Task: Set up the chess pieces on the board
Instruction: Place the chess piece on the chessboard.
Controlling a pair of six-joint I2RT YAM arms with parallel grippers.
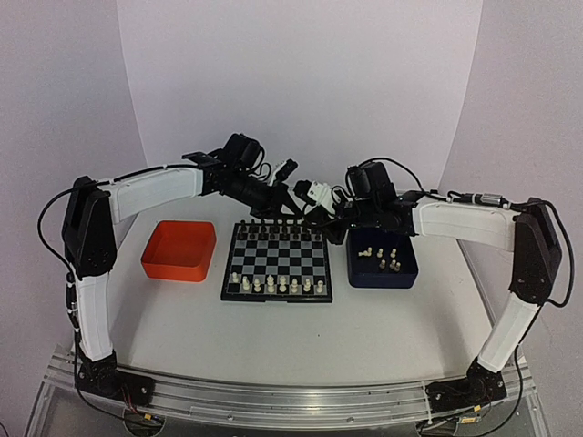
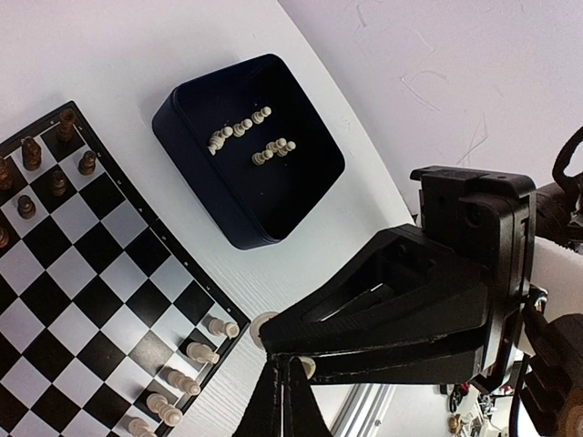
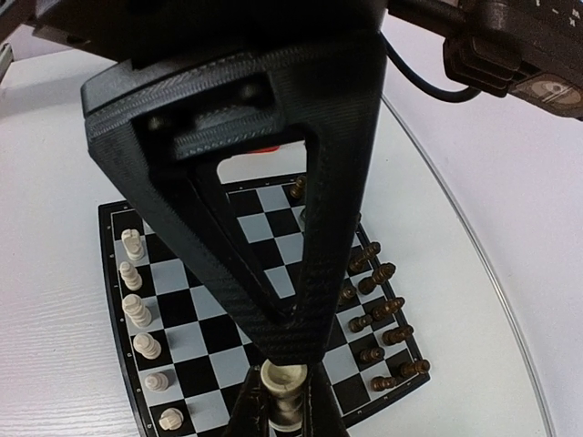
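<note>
The board (image 1: pixel 273 259) lies mid-table, with a row of cream-white chess pieces (image 1: pixel 273 286) along its near edge and dark pieces along the far edge. My right gripper (image 3: pixel 285 407) is shut on a cream-white chess piece (image 3: pixel 284 382) and holds it above the board's corner (image 3: pixel 273 291). In the top view it (image 1: pixel 330 221) is over the board's far right corner. My left gripper (image 2: pixel 287 401) is shut with nothing between its fingers, and it (image 1: pixel 308 202) nearly touches the right gripper. More white pieces (image 2: pixel 241 127) lie in the dark blue tray (image 2: pixel 196 173).
The dark blue tray (image 1: pixel 360 273) stands right of the board and an orange tray (image 1: pixel 173 264) stands left of it. The other arm's black finger frame crosses close in front of each wrist camera. The table's curved far edge runs behind the trays.
</note>
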